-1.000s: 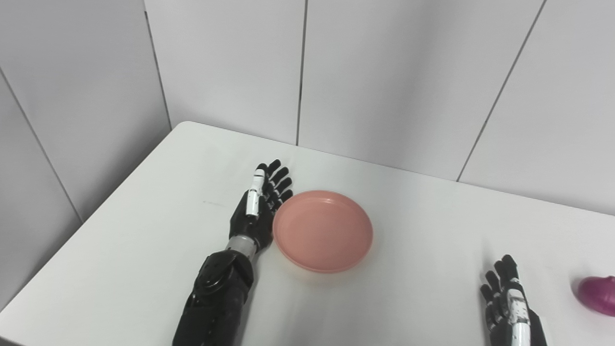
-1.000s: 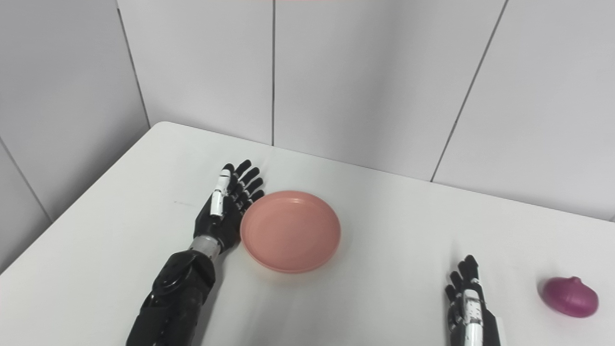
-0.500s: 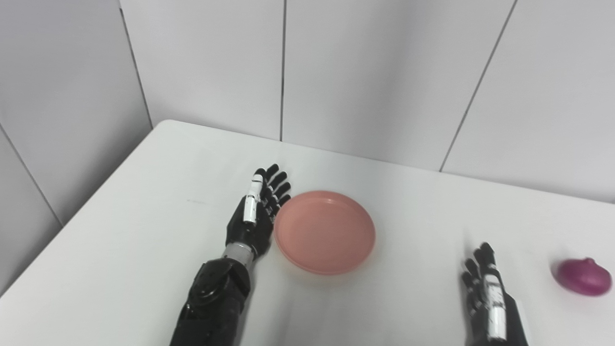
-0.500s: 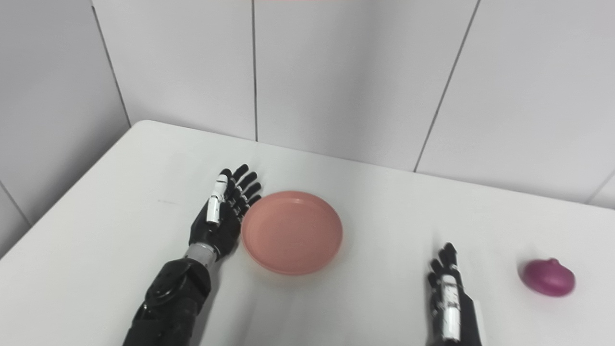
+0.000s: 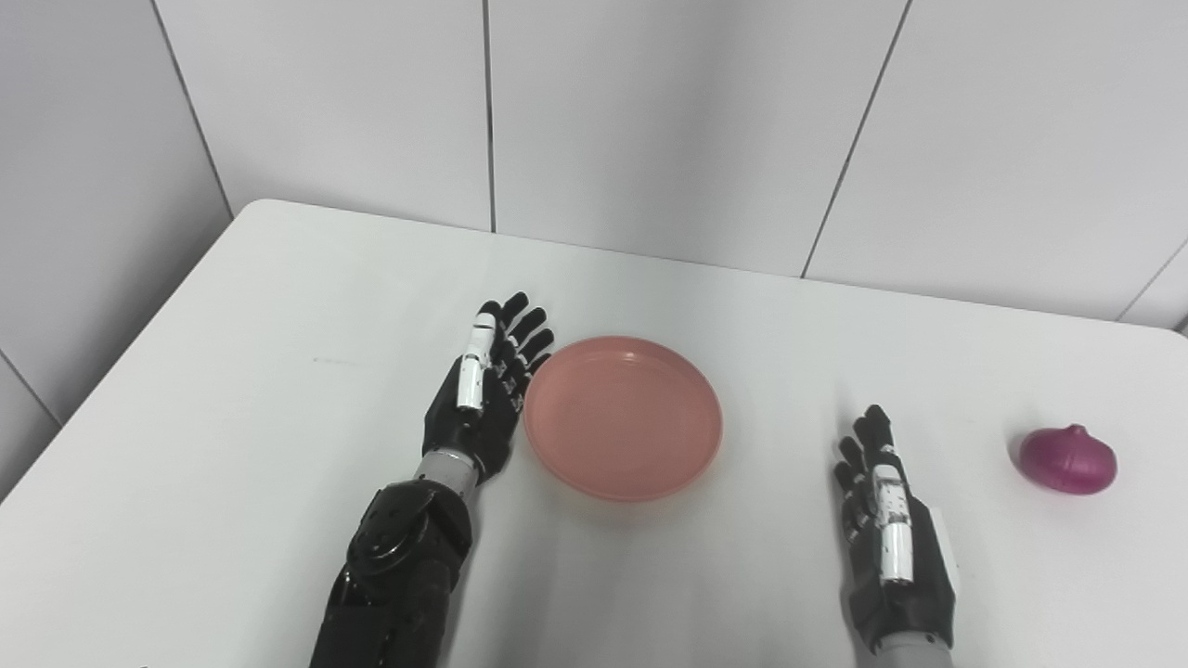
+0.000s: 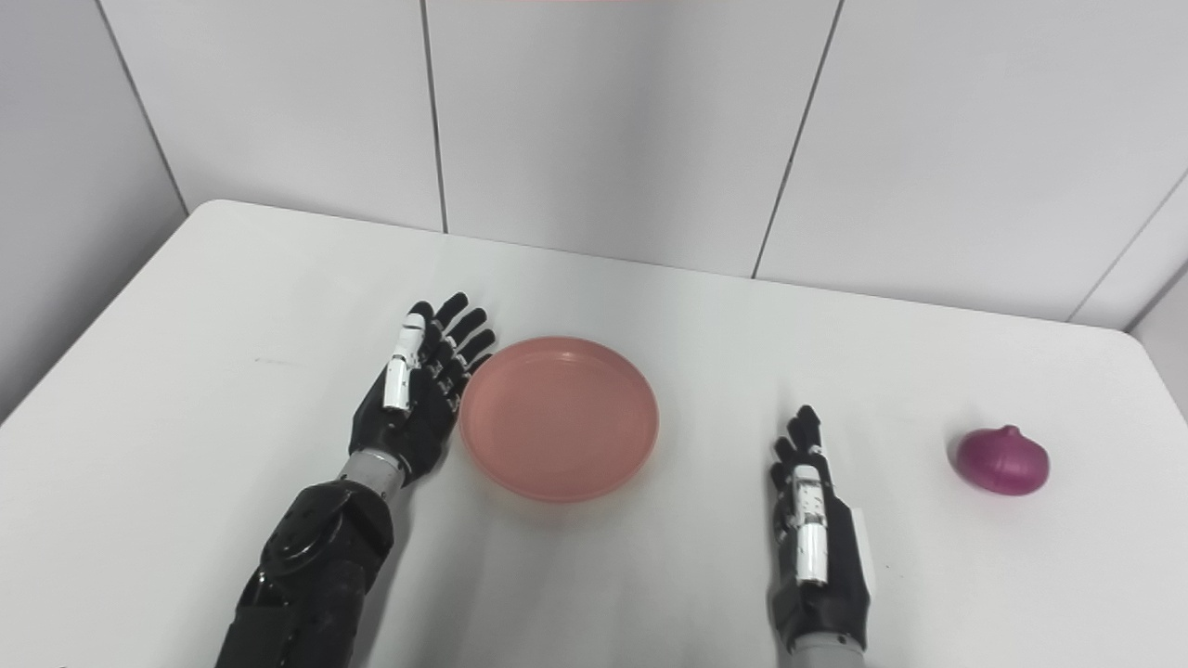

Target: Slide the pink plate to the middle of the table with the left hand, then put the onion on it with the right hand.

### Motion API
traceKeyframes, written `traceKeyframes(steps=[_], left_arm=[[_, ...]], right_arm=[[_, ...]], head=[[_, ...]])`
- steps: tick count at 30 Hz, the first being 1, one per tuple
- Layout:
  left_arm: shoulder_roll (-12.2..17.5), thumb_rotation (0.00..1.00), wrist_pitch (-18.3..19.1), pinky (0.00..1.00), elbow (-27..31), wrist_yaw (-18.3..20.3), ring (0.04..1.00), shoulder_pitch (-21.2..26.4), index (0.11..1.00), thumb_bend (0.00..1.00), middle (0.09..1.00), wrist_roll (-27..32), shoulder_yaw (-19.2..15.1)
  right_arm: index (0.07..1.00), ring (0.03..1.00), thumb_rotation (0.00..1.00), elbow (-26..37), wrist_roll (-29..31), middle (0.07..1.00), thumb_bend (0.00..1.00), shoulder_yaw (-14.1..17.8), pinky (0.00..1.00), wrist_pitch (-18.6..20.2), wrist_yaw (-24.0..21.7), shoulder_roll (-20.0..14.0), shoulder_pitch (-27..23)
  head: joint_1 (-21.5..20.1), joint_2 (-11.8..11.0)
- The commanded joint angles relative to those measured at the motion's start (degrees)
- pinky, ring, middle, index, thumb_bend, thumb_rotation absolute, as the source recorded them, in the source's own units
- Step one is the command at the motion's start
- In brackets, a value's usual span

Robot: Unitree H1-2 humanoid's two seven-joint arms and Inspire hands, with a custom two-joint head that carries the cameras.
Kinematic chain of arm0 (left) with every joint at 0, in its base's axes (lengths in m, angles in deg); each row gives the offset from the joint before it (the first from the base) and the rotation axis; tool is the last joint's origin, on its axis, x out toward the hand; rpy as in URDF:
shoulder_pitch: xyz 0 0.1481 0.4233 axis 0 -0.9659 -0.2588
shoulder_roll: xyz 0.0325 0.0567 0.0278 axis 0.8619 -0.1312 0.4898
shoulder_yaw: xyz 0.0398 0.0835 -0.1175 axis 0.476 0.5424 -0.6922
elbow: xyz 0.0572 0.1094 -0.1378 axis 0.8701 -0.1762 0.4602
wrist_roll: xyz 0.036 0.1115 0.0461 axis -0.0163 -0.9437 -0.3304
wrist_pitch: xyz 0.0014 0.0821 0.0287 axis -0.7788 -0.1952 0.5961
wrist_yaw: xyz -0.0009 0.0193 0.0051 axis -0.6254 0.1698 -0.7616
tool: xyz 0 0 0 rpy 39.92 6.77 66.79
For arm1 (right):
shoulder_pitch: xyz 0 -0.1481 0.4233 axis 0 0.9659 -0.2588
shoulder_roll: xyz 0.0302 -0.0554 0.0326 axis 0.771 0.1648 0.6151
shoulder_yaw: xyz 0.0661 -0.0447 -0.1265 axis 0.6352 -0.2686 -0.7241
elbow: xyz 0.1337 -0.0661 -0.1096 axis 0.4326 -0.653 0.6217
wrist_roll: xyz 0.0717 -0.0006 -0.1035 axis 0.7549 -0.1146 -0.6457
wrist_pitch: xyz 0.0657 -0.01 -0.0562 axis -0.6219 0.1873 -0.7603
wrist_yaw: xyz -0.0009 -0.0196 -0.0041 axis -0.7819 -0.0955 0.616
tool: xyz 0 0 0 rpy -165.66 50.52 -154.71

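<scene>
Left eye view shows more of the table (image 5: pixel 232 371) now, since the camera has turned. The right hand (image 5: pixel 891 538) has stayed in place, open and empty. The left hand (image 5: pixel 483 399), open too, touches the plate (image 5: pixel 624 417) mid-table. So the slide looks done. The onion (image 5: pixel 1067 460), round and purple, waits near the right edge.

no readable text, labels, brands, numbers or signs appear on anything in either view.
</scene>
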Motion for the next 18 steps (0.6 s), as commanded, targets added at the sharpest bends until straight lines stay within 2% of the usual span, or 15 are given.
traceKeyframes(steps=[1, 7, 10, 18], left_arm=[[-0.1, 1.00, -0.4, 0.95, 1.3, 1.2, 0.940, 0.4, 0.926, 0.36, 0.945, -0.1, 0.6], [-1.2, 1.00, 0.5, 0.93, 2.2, 1.8, 0.938, -0.7, 0.919, 0.38, 0.939, 0.5, 1.4], [-1.2, 1.00, 0.8, 0.92, 2.4, 2.3, 0.941, -1.0, 0.918, 0.40, 0.940, 1.1, 1.2], [-0.6, 1.00, 0.0, 0.93, 1.6, 4.2, 0.941, -1.9, 0.924, 0.41, 0.942, 2.2, 0.5]], right_arm=[[1.000, 0.998, 1.00, 1.2, 0.1, 1.000, 0.28, -0.3, 1.00, -0.8, 0.0, 1.1, -1.5], [1.000, 0.996, 1.00, 0.7, -0.3, 1.000, 0.29, -0.6, 1.00, -1.6, 0.2, 2.0, -1.8], [1.000, 0.989, 1.00, 0.7, -1.9, 1.000, 0.27, -1.3, 1.00, -1.7, 0.7, 2.2, -1.9], [1.000, 0.985, 1.00, -0.7, -3.4, 1.000, 0.24, -2.0, 1.00, -2.7, 1.6, 3.6, -2.5]], head=[[-0.8, 0.3], [-3.9, 1.6], [-7.6, 2.4], [-12.5, 2.9]])
